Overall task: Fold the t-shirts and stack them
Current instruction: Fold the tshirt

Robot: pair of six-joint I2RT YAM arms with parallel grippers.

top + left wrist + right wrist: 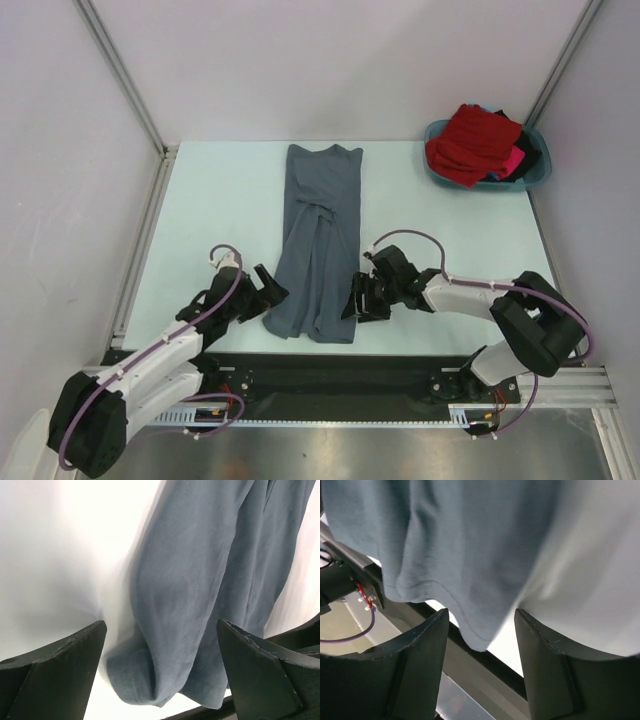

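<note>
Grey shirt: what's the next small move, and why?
Probably ease in and close both hands on the near hem. The grey shirt lies folded into a long strip; the left hand and right hand sit open at its two near corners, nothing pinched yet. Gripping there would set up the fold toward the collar.

- Honestly, nothing readable here: no text, brand, number or sign in any of the three views.
- Grey t-shirt (318,235): just plain cloth, with no print or lettering showing, even close up in the wrist views.
- Red t-shirt (470,140) in the teal basin (538,172): too small to make out any lettering.
</note>
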